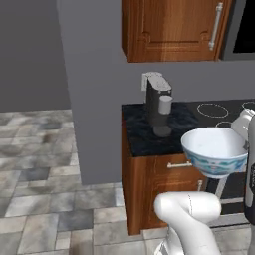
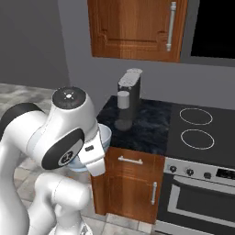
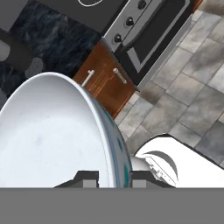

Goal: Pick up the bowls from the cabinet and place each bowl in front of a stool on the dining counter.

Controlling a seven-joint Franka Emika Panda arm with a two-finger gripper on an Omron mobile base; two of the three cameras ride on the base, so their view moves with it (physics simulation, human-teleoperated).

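Item: patterned bowl (image 1: 216, 152), held aloft beside the kitchen counter (image 1: 149, 129), below the closed cabinet (image 1: 172, 27). Pincer (image 3: 114, 179) clenched on its rim. Handling advice: keep the bowl level in transit; avoid the coffee machine (image 1: 158, 102).

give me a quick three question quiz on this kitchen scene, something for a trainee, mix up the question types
1. True or false: the gripper is shut on the rim of the white patterned bowl.
2. The cabinet door is: A) wide open B) closed C) missing
3. Fill in: the coffee machine stands on the black ____ beside the stove.

Key:
1. True; one finger is inside the rim, one outside.
2. B
3. Worktop
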